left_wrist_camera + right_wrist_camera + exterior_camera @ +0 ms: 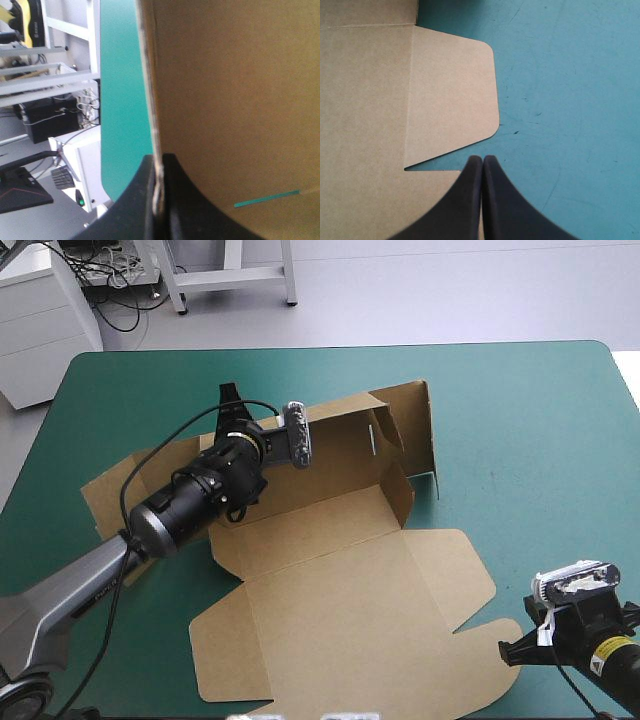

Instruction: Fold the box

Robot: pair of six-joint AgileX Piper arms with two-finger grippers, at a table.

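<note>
Across the centre of the high view lies the box (340, 580), a cut sheet of brown board on the teal-green worktop (540, 420). It is partly set up: its far walls stand raised toward the upper middle of the frame, with an end wall upright at the sheet's upper right, while the lid (350, 640) lies flat toward the lower edge. From the left of the frame the left pincer (159, 170) reaches to the far wall and is pinching the box, the board's thin edge caught between its black fingers. At the lower right of the frame the right pincer (482, 161) has its fingers pressed together in one point, the tip just at the lid's edge, beside a rounded flap (455, 95) that lies flat on the cover
</note>
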